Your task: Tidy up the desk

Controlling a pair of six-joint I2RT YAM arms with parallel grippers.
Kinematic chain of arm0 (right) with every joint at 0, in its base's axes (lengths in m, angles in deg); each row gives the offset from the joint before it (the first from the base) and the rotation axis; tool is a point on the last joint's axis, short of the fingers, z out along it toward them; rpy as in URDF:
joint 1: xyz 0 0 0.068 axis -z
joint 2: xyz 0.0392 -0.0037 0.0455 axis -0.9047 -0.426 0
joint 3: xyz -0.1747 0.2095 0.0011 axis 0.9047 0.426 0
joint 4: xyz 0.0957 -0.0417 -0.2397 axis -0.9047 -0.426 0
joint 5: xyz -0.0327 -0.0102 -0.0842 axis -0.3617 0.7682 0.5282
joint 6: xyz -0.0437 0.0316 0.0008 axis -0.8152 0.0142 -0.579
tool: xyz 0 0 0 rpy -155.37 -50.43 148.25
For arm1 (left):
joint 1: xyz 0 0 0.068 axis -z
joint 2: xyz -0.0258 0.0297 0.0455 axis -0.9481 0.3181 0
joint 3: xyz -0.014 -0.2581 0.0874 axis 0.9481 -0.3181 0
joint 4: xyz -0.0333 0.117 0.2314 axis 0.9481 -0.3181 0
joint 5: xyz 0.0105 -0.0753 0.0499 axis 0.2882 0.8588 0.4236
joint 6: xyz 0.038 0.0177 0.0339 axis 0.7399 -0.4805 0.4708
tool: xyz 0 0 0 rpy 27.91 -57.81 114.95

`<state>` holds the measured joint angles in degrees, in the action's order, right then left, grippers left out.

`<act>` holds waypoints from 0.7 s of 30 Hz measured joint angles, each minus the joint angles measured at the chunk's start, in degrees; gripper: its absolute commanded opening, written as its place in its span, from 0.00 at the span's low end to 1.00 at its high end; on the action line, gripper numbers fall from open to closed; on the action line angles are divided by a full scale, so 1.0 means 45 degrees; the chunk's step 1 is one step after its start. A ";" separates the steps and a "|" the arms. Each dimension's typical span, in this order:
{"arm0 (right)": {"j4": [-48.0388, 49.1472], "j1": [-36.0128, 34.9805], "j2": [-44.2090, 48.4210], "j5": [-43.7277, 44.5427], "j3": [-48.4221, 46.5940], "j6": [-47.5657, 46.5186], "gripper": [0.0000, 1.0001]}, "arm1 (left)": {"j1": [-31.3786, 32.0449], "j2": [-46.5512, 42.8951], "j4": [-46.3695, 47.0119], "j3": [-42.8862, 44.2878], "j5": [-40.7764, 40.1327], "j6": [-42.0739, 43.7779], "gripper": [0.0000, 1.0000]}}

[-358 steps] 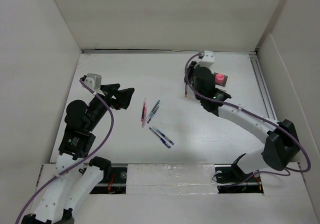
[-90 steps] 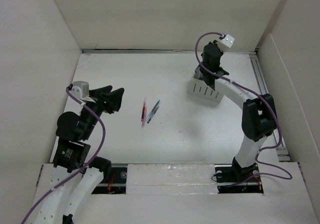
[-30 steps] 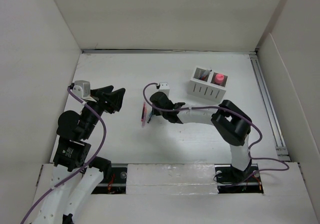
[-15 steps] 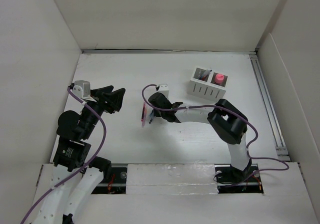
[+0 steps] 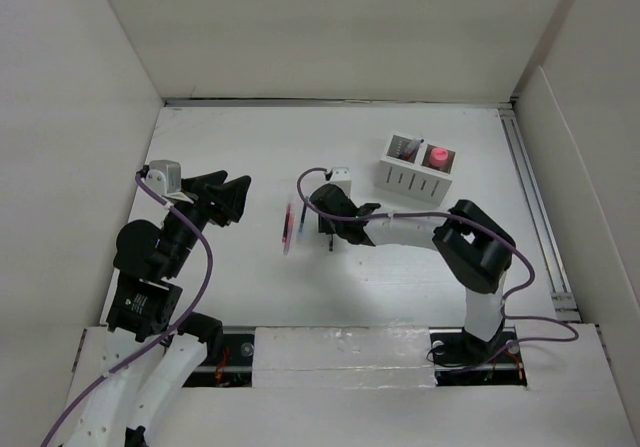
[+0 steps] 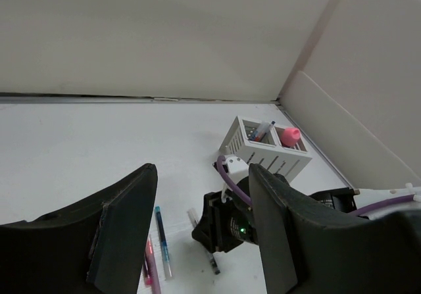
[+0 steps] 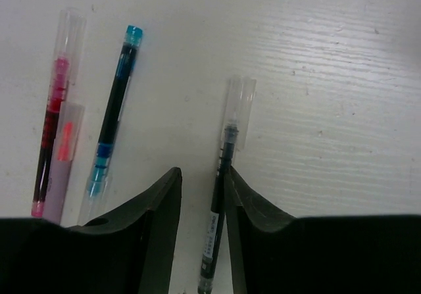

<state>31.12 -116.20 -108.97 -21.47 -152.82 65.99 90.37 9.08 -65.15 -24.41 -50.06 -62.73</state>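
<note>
Between the dark fingers of the right gripper [image 7: 202, 175], which stand a narrow gap apart low over the desk [image 5: 220, 137], lies a black pen [image 7: 227, 136]. Its barrel runs along the inner edge of one finger, and white desk shows between it and the other, so nothing is clamped. In the wrist view the clear cap points to 12 o'clock; the white print on the barrel is too small to read. At 10 o'clock from it lie a teal pen [image 7: 115, 116] and, further out, a red pen [image 7: 56, 110] overlapped by a pale pink piece [image 7: 64, 143]. From above, the white organizer [image 5: 417, 172] stands at 2 o'clock from this gripper, with a pink-topped item [image 5: 438, 154] in the cell nearer the rail [image 5: 530, 197] on the desk's 3 o'clock edge. The left gripper [image 5: 228, 195] hangs spread wide, holding nothing, at 9 o'clock from the pens
</note>
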 measured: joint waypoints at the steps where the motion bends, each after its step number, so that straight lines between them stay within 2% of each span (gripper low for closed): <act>1: -0.0005 0.0102 0.0000 -0.0053 -0.0015 -0.0053 0.40 | 0.0000 0.0010 0.0000 0.0000 0.0000 0.0000 0.53; 3: -0.0121 0.0316 -0.0029 -0.0185 -0.0083 -0.0141 0.44 | 0.0000 0.0019 0.0000 0.0000 -0.0010 0.0000 0.53; 6: -0.0214 0.0636 -0.0233 -0.0398 -0.0510 -0.0291 0.44 | 0.0000 0.0058 0.0000 0.0000 -0.0010 0.0000 0.53; 10: -0.0194 0.1020 -0.0753 -0.0602 -0.1341 -0.0345 0.39 | 0.0000 0.0092 0.0000 0.0000 -0.0019 0.0000 0.53; 16: -0.0491 0.1481 -0.1137 -0.0884 -0.1486 -0.0408 0.29 | 0.0000 0.0092 0.0000 0.0000 -0.0019 0.0000 0.53; 21: -0.0860 0.1617 -0.1477 -0.0894 -0.1889 -0.0525 0.32 | 0.0000 0.0102 0.0000 0.0000 -0.0024 0.0005 0.53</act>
<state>27.25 -108.93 -115.61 -25.49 -161.32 63.63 90.37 9.53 -65.15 -24.41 -50.17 -62.71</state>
